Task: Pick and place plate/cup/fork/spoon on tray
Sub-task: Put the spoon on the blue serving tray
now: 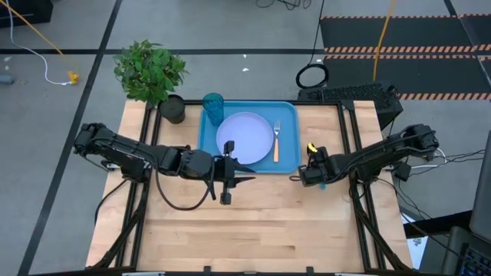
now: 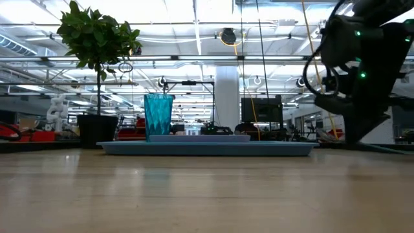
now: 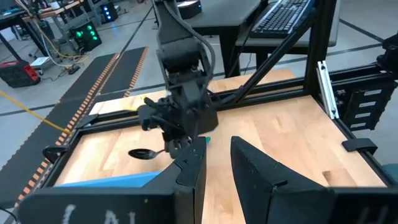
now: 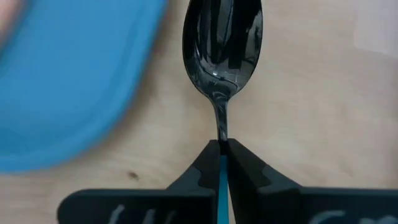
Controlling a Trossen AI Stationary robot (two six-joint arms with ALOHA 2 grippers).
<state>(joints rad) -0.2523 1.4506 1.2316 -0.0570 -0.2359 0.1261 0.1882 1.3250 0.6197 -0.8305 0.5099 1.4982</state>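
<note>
Right end effector (image 4: 221, 149) — pinched on spoon (image 4: 222, 56)

Bright, even overhead light (ceiling strips glare in the low view); the tray (image 4: 68, 74) looks blurred close up.

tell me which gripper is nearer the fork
Right. The right gripper, shut on the spoon, sits just off the tray's right edge near the fork; the left gripper is raised high, just in front of the plate.

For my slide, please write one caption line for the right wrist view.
Right gripper shut on the spoon at its teal handle, bowl pointing forward over the wooden table, beside the blue tray.
</note>
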